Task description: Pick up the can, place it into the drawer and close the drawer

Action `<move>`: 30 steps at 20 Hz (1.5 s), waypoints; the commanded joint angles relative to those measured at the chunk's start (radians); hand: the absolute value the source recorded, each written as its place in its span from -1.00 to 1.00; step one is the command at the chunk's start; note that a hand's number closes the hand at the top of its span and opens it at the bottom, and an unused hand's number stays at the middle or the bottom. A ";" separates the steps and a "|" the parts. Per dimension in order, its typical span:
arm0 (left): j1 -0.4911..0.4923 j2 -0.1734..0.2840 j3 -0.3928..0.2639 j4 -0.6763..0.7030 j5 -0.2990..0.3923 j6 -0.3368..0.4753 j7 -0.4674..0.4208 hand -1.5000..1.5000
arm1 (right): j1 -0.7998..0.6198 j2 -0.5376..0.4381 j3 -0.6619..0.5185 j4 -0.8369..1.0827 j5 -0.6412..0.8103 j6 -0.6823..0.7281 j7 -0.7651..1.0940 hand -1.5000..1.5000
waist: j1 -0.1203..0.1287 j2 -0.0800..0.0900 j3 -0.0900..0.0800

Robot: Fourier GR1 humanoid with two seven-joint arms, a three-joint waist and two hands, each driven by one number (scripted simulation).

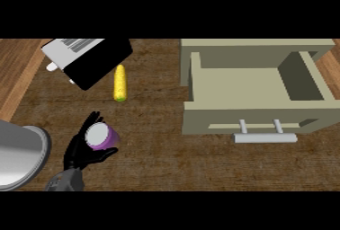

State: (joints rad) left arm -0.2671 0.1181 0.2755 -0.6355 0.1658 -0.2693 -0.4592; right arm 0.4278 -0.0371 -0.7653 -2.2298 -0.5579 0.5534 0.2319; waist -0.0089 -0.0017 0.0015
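the step in hand is the pick-up: the left hand [85,150] shows at the lower left of the head view, its black fingers and thumb held open on either side of the can [101,135], a short purple can with a pale round top that faces up toward the camera. whether the can sits on the wooden counter [166,161] or is already raised off it cannot be told from this steep angle, but the hand is still open around it, so the grasp is not yet made and closing the fingers looks to be next. the right hand shows nowhere in the view. the drawer [256,85] stands pulled open at the right, well apart from the can, its olive tray bare inside and its front panel carrying a pale bar handle [265,137] on the side nearest the robot. the next move, as i judge it, calls for closing the fingers on the can, lifting it high enough to pass over the drawer's front wall, carrying it rightward across the counter, and setting it down inside the tray before the fingers let go; after that the front panel or handle needs a push away from the robot to shut it. off the path lie a yellow corn cob [119,83] just beside a black-and-white appliance [86,58] at the upper left, and a grey metal bowl [20,155] at the left edge, close to the left forearm, which could be brushed on the way.
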 commanded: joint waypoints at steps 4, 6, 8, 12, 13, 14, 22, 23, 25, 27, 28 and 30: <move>-0.040 0.002 -0.020 0.023 0.044 -0.121 0.073 1.00 | 0.012 -0.059 -0.077 0.027 -0.118 0.012 0.046 -1.00 | 0.000 0.000 -0.002; -0.076 -0.019 -0.031 0.075 0.029 -0.118 0.024 1.00 | 0.016 0.035 -0.005 -0.027 -0.018 0.019 0.028 -1.00 | -0.001 0.002 -0.002; -0.072 -0.038 -0.041 -0.040 0.055 -0.115 0.065 1.00 | -0.032 0.009 -0.018 0.024 -0.023 0.006 0.033 -1.00 | 0.006 0.000 -0.001; -0.080 -0.047 -0.061 -0.140 0.088 -0.138 0.150 1.00 | 0.030 0.036 0.021 -0.009 0.003 0.007 -0.030 -1.00 | 0.004 -0.002 -0.001; -0.072 -0.067 -0.074 -0.197 0.092 -0.127 0.154 1.00 | 0.010 0.036 0.032 -0.014 0.010 -0.016 0.008 -1.00 | 0.009 -0.002 -0.001; -0.040 -0.066 -0.062 -0.192 0.103 -0.108 0.131 1.00 | 0.054 0.036 0.031 -0.007 0.002 0.011 -0.049 -1.00 | 0.003 -0.001 -0.001; -0.069 -0.112 -0.038 -0.303 0.132 0.122 0.150 1.00 | 0.064 0.037 0.041 -0.022 -0.012 -0.026 -0.040 -1.00 | 0.002 0.000 -0.001; -0.060 -0.111 -0.046 -0.381 0.135 0.146 0.193 1.00 | 0.046 0.036 0.027 -0.049 -0.025 -0.014 0.005 -1.00 | 0.006 -0.001 -0.001; -0.052 -0.117 -0.121 -0.446 0.178 0.201 0.242 1.00 | 0.033 -0.045 -0.035 -0.049 -0.116 -0.059 0.067 -1.00 | 0.004 -0.001 -0.001; -0.045 -0.118 -0.182 -0.532 0.169 0.269 0.241 1.00 | 0.083 0.036 0.048 -0.084 -0.029 -0.055 -0.011 -1.00 | 0.003 -0.003 -0.001; -0.047 -0.113 -0.137 -0.488 0.141 0.219 0.205 1.00 | 0.048 -0.002 -0.022 -0.029 -0.084 -0.021 0.020 -1.00 | 0.003 0.000 -0.001; 0.022 -0.118 -0.247 -0.695 0.155 0.324 0.298 1.00 | 0.029 0.036 0.016 -0.027 -0.002 -0.032 0.003 -1.00 | 0.012 -0.003 -0.001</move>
State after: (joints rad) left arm -0.2900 0.0039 0.1101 -1.1572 0.3187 -0.0372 -0.2237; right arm 0.4669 -0.0179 -0.7482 -2.2702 -0.5873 0.5112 0.2450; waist -0.0014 -0.0035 0.0003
